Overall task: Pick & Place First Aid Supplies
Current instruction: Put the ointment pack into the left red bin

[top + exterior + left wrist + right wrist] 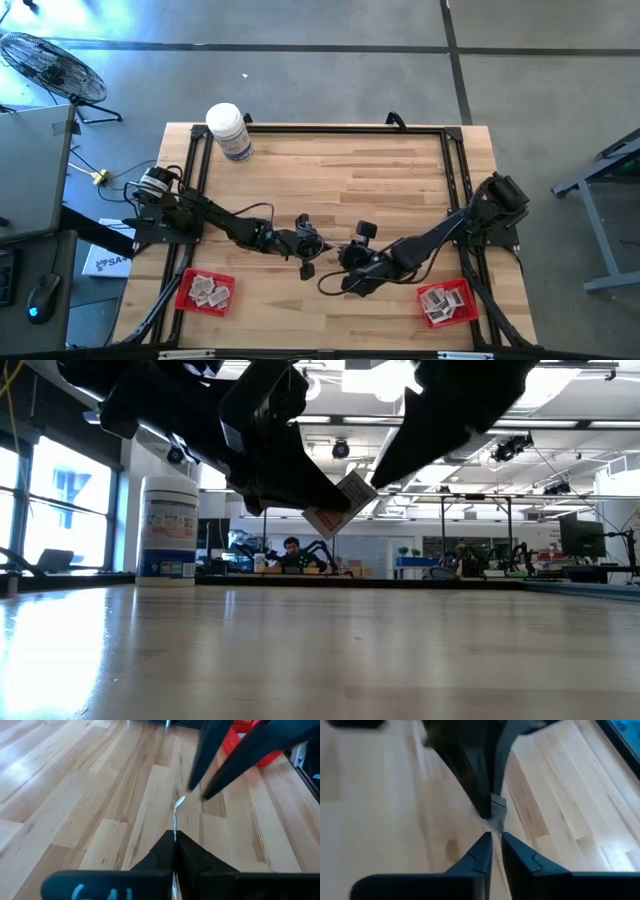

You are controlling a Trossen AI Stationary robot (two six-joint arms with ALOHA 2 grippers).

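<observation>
A small white first aid packet [341, 506] with dark print hangs in the air over the middle of the table, and my left gripper [174, 836] is shut on it. My right gripper [495, 839] faces it from the table's right. A narrow gap shows between its fingers, with nothing in it. Their tips [194, 786] stand just off the packet's free end [181, 800]. In the high view, both grippers [322, 246] [340, 257] meet mid-table. Several more packets lie in the left red tray [186, 296] and in the right red tray [462, 313]. My left gripper pinches the packet between its two fingers, on the end nearest the table's left [174, 824]. The fingers come slanting down from the table's left. The packet sticks out past the fingertips toward my right gripper, tilted and lifted clear of the table [330, 640].
A large white bottle [228, 130] with a white cap stands at the far left corner. A black frame [345, 128] runs around the table's edges. Bare wood lies between the two trays at the near side. Beyond the table, a person [291, 548] sits far off in the room.
</observation>
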